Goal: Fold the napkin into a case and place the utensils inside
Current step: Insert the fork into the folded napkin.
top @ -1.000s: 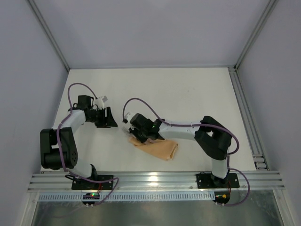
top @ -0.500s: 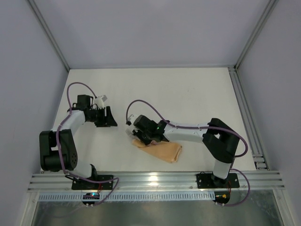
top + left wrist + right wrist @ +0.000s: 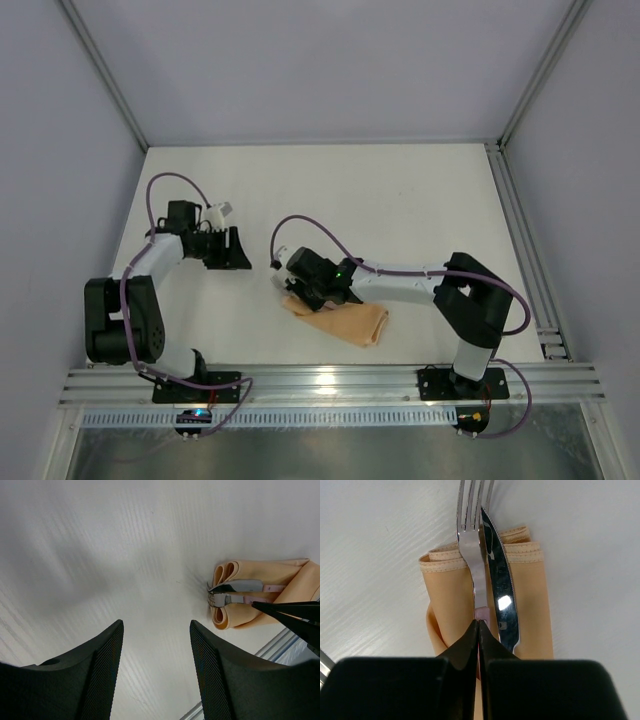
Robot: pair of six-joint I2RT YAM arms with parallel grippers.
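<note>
The right hand (image 3: 479, 630) has just closed. Its two fingers are now pressed together, the tips meeting over the pink start of the fork's handle, and I cannot tell whether anything thin is caught between them. Over the same second its arm slides slightly toward the lower right of the overhead view, and the napkin (image 3: 530, 605) shifts with it.

The fork (image 3: 470, 535) and knife (image 3: 497, 575) lie side by side along the folded napkin, their heads poking past its hemmed edge at the top of the frame onto the table (image 3: 580, 540). That suggests the utensils are delivered and the grip given up. Whether their handles sit under a cloth layer is hidden.

The left hand (image 3: 156, 625) has not moved. It hangs spread and empty, well apart from the napkin.
</note>
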